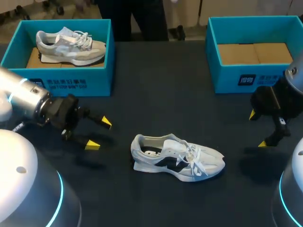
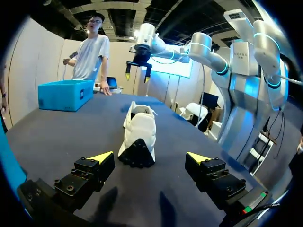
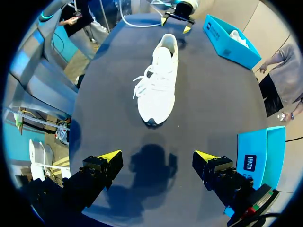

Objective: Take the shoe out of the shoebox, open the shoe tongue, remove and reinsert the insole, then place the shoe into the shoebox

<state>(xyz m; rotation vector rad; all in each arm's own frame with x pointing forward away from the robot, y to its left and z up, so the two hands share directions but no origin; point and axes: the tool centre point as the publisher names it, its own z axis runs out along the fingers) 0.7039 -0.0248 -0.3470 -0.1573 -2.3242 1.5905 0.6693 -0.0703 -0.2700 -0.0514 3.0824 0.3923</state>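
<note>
A white shoe (image 1: 177,158) with black side marking lies on its sole on the dark table, toe pointing right. It shows heel-first ahead of my left gripper (image 2: 149,157) as the shoe (image 2: 138,135), and toe-first ahead of my right gripper (image 3: 158,156) as the shoe (image 3: 158,87). My left gripper (image 1: 99,133) stands open left of the heel, apart from it. My right gripper (image 1: 256,129) hangs open right of the toe. Nothing is between either pair of fingers. A blue shoebox (image 1: 239,78) at the back right holds only brown paper.
A second blue box (image 1: 83,82) at the back left holds a grey and white shoe (image 1: 71,46). A person stands beyond the table's far edge, not reaching over it. Bare table lies between the shoe and both boxes.
</note>
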